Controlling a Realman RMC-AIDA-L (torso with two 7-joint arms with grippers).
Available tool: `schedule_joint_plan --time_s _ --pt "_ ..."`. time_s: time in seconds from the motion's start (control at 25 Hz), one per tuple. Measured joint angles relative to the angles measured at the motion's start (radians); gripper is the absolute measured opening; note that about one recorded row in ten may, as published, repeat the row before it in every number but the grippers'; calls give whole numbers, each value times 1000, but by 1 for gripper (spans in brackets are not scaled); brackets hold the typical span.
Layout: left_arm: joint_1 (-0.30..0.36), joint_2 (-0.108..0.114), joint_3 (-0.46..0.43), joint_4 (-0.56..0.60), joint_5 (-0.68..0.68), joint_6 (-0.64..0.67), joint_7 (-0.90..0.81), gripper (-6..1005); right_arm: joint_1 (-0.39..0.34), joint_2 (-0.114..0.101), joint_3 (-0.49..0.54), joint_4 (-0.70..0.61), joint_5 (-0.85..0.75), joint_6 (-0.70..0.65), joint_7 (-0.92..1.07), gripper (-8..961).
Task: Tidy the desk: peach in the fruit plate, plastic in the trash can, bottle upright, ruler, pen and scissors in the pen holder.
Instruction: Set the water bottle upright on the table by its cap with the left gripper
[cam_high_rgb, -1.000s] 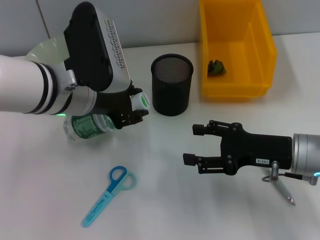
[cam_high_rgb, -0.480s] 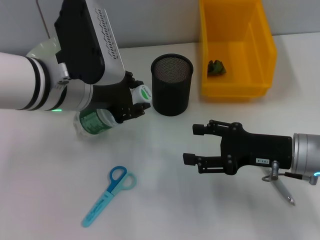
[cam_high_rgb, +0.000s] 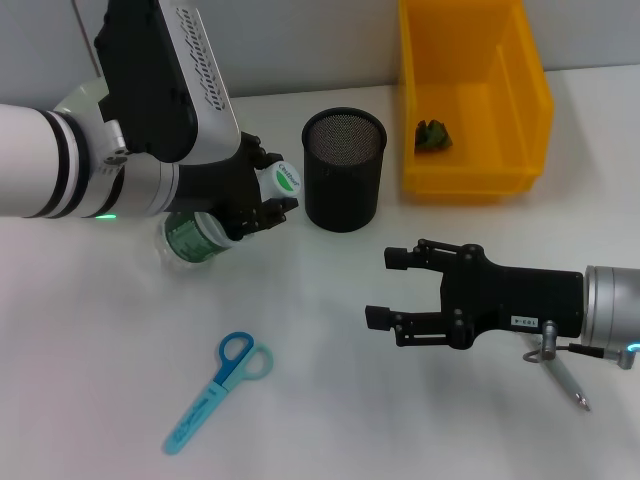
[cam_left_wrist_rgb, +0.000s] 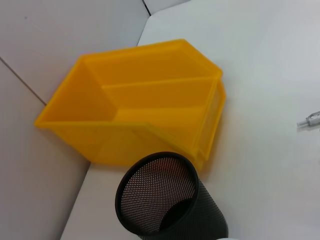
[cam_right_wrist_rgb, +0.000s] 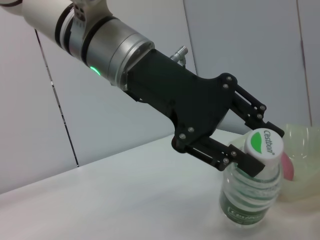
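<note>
**— Where is it now?**
Bottle (cam_high_rgb: 215, 215) is in my left gripper (cam_high_rgb: 262, 200), clamped just under its white cap, beside the pen holder (cam_high_rgb: 344, 168). It leans, with its base on or just above the white desk (cam_high_rgb: 330, 330); I cannot tell which.

**— Which step is that?**
Standing the bottle upright, I'd say partly done. Next I need to bring the neck over the base until it is vertical, set the base flat, and only then release. Letting go early could tip it against the mesh holder.

**— And your other hand?**
My right gripper (cam_high_rgb: 398, 288) hovers over the middle of the desk with fingers spread wide and nothing in them. The pen (cam_high_rgb: 566, 380) lies partly under its wrist.

**— What else is on the surface?**
Blue scissors (cam_high_rgb: 218, 388) lie flat near the front, well apart from the holder. The yellow bin (cam_high_rgb: 470, 95) sits at the back by the wall with a small green scrap (cam_high_rgb: 432, 135) inside. A pale fruit plate (cam_right_wrist_rgb: 302, 137) shows behind the bottle in the right wrist view. I see no ruler. The wall is plain grey panels.
</note>
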Motion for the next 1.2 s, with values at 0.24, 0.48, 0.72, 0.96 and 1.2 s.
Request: schedule_joint_plan --time_s 0.24,0.48,0.72,0.96,1.2 --pt "2 0 0 0 -1 0 -1 452 0 0 -1 0 0 0 0 843" --pt "8 -1 -2 4 -13 -1 -3 454 0 0 -1 0 0 0 0 843" --pt "14 0 -8 17 -13 4 -10 456 0 0 -1 0 0 0 0 842" --pt "19 0 -15 22 -30 10 -12 458 0 1 -2 0 0 0 0 843" --pt "28 0 -28 36 -48 12 -11 460 0 2 -1 0 0 0 0 843"
